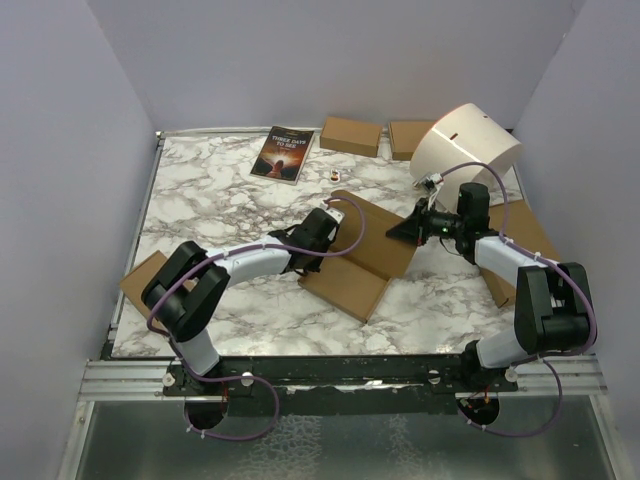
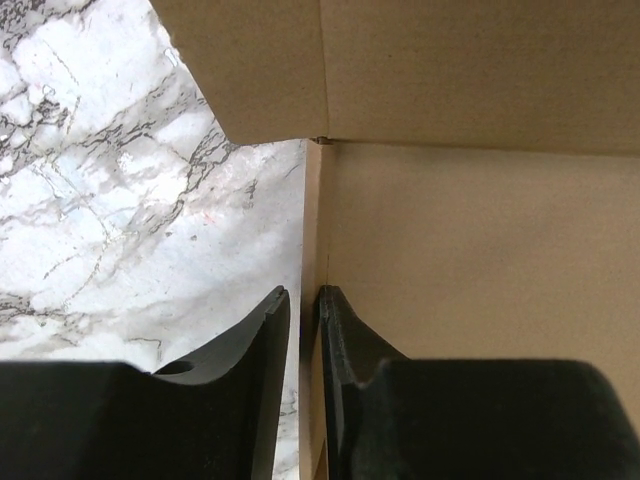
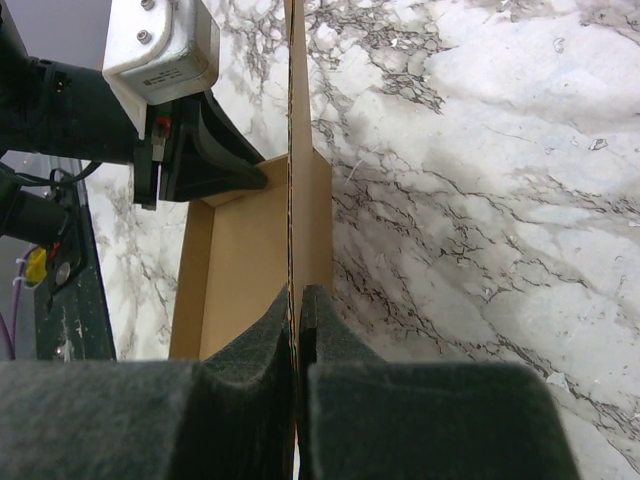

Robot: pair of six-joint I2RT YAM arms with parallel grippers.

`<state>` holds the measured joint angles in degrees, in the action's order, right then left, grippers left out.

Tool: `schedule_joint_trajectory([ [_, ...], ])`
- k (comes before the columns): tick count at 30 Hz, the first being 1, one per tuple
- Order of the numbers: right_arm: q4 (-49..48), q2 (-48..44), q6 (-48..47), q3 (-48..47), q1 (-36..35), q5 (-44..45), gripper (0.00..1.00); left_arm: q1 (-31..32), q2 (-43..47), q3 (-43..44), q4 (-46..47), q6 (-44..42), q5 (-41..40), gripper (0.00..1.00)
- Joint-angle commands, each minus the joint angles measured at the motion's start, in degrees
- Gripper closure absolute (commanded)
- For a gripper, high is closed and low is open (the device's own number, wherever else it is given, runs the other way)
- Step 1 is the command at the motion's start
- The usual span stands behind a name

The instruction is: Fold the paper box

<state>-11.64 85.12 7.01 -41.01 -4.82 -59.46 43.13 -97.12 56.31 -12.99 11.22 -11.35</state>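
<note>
The paper box (image 1: 375,250) lies partly folded in the middle of the marble table, a brown corrugated sheet with raised walls. My left gripper (image 1: 335,218) is at its left side wall. In the left wrist view that wall (image 2: 312,230) stands between the fingers of the left gripper (image 2: 302,292), slightly open: a sliver of table shows between the left finger and the cardboard. My right gripper (image 1: 402,232) is at the box's right side. It (image 3: 298,290) is shut on the thin edge of an upright flap (image 3: 298,150). The box floor (image 3: 245,240) shows beyond.
A book (image 1: 283,153), two small brown boxes (image 1: 350,135) (image 1: 410,138) and a white domed object (image 1: 467,145) sit along the back. Flat brown cardboard lies at the left edge (image 1: 140,280) and under the right arm (image 1: 528,235).
</note>
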Motion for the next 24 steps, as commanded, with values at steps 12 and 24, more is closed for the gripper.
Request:
schedule_joint_trajectory([
  [12, 0.8, -0.4, -1.3, 0.1, -0.3, -2.8, 0.99, -0.5, 5.1, 0.2, -3.8, 2.7, 1.3, 0.71],
  [24, 0.7, -0.6, -1.6, 0.1, -0.3, -3.3, 0.99, -0.5, 4.8, -3.0, -4.2, 5.3, 3.8, 0.70],
])
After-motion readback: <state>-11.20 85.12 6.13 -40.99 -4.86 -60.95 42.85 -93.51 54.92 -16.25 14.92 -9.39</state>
